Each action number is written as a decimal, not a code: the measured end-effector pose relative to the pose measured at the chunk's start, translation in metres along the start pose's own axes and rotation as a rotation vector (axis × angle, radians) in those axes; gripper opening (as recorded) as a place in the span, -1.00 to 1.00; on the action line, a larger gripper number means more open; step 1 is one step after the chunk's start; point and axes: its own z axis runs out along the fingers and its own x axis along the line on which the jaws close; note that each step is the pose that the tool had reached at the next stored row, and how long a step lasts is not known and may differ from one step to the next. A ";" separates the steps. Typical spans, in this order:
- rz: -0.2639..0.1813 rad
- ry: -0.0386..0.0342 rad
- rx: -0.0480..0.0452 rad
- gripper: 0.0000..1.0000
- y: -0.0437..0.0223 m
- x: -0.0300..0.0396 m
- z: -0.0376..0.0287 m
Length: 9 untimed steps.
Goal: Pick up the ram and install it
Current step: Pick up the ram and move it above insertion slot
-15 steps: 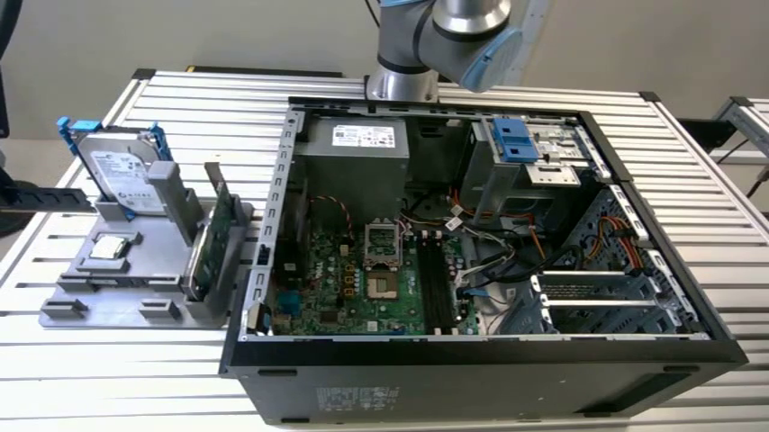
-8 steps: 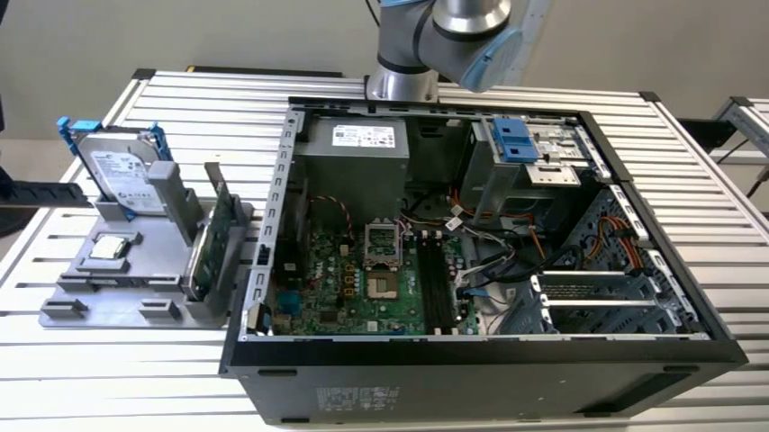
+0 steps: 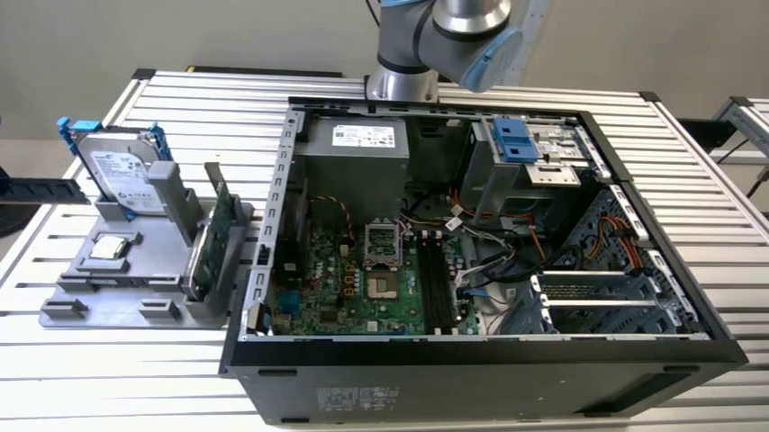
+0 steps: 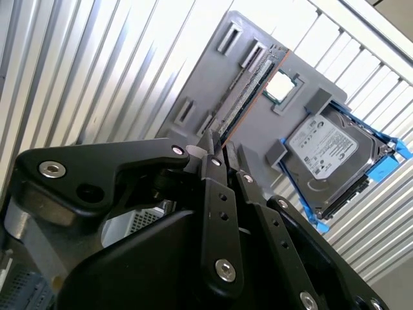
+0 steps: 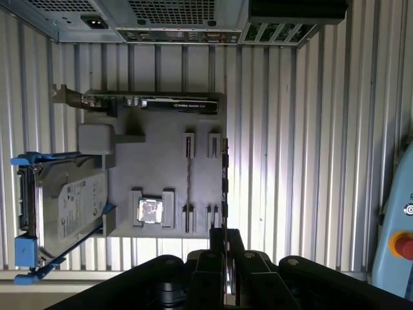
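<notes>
gripper [image 5: 222, 232]: held above the table [image 3: 121, 378], over the grey tray [image 5: 161, 161].
fingers [image 4: 216, 187]: clenched on the ram.
ram [image 4: 251, 97]: thin dark stick jutting out from between the fingertips; in the first wrist view it lines up with the tray's edge, just beside the slotted holders.
tray load: hard drive [image 5: 71, 206], processor chip [image 5: 150, 210], green card [image 5: 155, 102] standing on edge.
computer case [image 3: 481, 360]: open beside the tray, motherboard [image 3: 360, 288] exposed.
arm [image 3: 445, 45]: above the case's far end in the exterior view.
</notes>
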 end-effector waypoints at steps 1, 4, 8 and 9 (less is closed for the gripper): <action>0.000 0.0000 0.0000 -1.00 0.0000 0.0000 -0.0002; 0.000 -0.0001 0.0002 -1.00 0.0001 0.0005 -0.0006; 0.000 -0.0001 0.0001 -1.00 0.0000 0.0024 -0.0005; 0.000 0.0000 -0.0001 -1.00 0.0001 0.0025 -0.0004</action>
